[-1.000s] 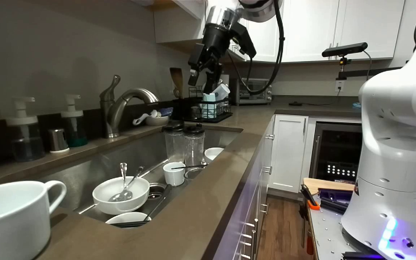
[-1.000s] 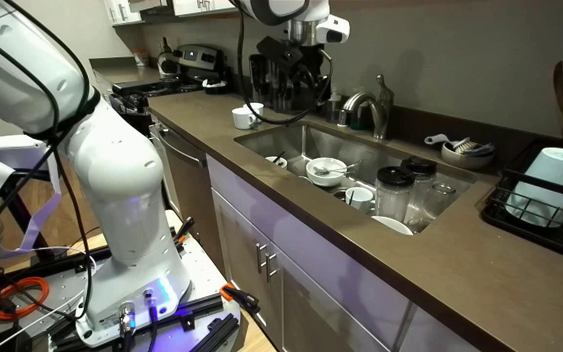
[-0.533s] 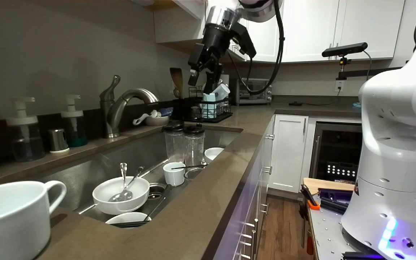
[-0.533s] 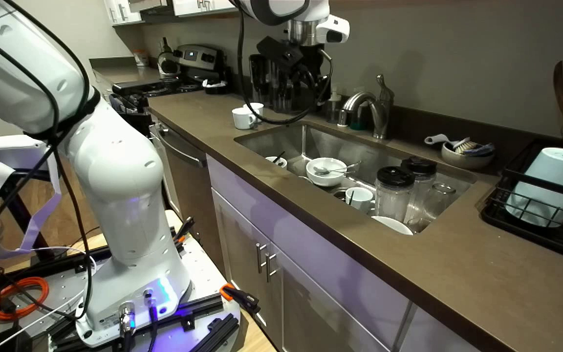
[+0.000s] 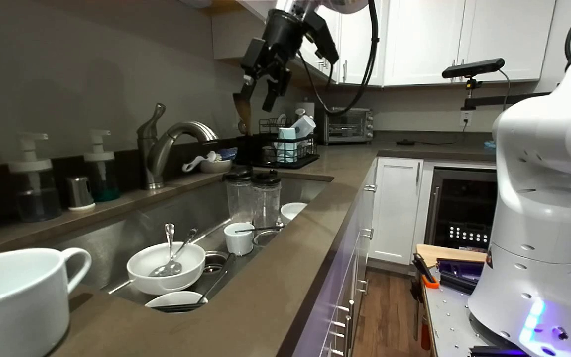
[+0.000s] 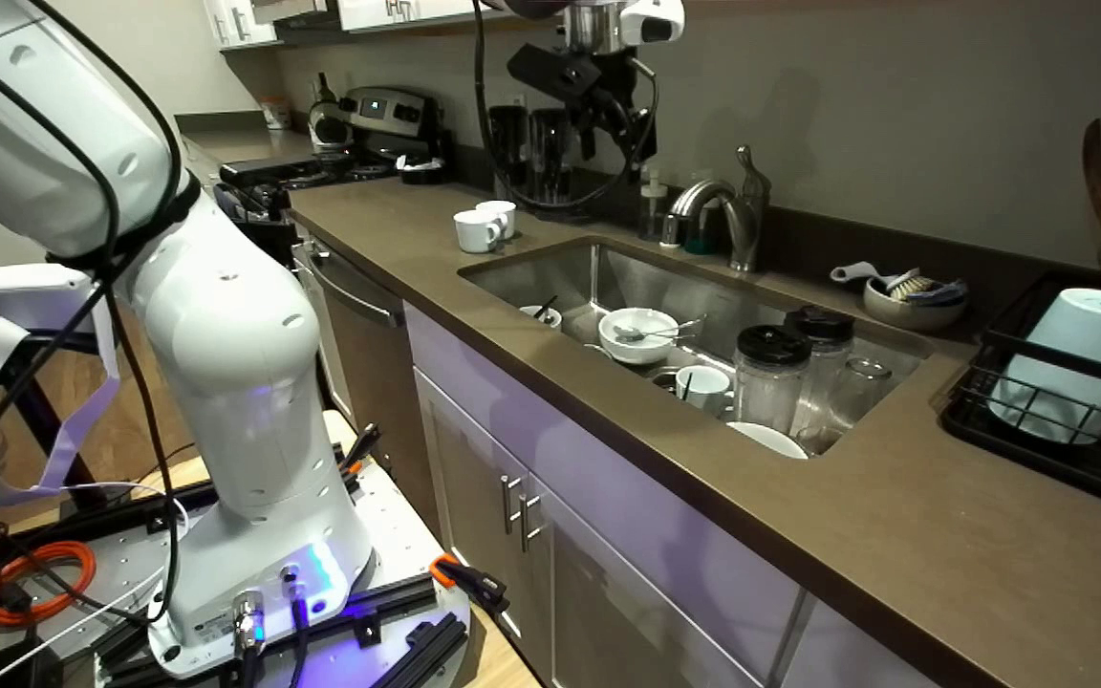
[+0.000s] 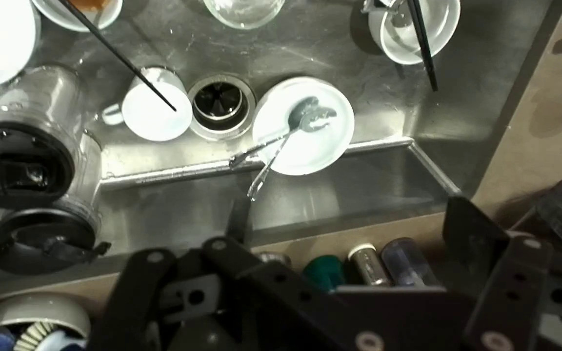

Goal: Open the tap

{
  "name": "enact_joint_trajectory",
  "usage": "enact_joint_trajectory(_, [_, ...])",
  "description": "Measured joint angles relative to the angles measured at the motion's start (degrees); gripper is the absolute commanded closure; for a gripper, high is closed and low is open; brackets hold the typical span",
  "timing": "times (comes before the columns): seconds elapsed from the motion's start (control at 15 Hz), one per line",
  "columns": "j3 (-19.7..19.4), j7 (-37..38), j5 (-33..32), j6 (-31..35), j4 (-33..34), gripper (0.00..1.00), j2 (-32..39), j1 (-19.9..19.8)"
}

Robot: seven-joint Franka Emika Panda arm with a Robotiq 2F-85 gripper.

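- Tap [image 5: 159,151]: on the counter [image 5: 275,265] at the sink's [image 6: 660,287] back edge, handle [image 5: 153,119] up, spout [image 5: 194,130] arching toward the sink.
- Gripper [image 7: 351,219]: raised above the sink, apart from the tap, fingers [image 7: 471,229] spread wide.
- Bowl [image 7: 320,151]: in the sink, two spoons [image 7: 317,118] crossed inside, ends over its rim.
- Cup [image 7: 156,122]: in the sink, just beside the drain [image 7: 218,100].
- Jars [image 6: 768,387]: in the sink, upright, black lids [image 7: 17,168] on.
- Pump bottles [image 5: 102,181]: along the sink's back edge.
- Rack [image 6: 1038,474]: near the sink's end.

Brushed-steel tap [image 5: 158,156], arched spout [image 5: 191,129] that curved downward, lever handle [image 5: 151,123] that pointed upward, stood upright on the counter [image 5: 275,277] just beside the sink [image 5: 186,210].
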Motion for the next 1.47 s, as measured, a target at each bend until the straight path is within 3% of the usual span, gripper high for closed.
enact_joint_trajectory(0.47, [2.7, -1.1, -4.2, 5.8, 15.3, 0.00, 12.8, 0.0])
enact_joint_trajectory(0.67, [3.2, -2.4, -4.2, 12.8, 18.9, 0.33, 18.7, 0.1])
enact_joint_trajectory(1.13, [4.0, -4.4, -4.2, 25.3, 21.3, 0.80, 26.9, 0.0])
enact_joint_trajectory(1.27, [4.1, -4.6, -4.2, 26.9, 21.9, 0.89, 28.2, 0.0])
enact_joint_trajectory(1.4, [4.1, -4.7, -4.5, 27.8, 22.7, 0.88, 29.4, -0.1])
enact_joint_trajectory(1.47, [4.1, -4.7, -4.9, 28.0, 23.2, 0.95, 30.0, -0.2])
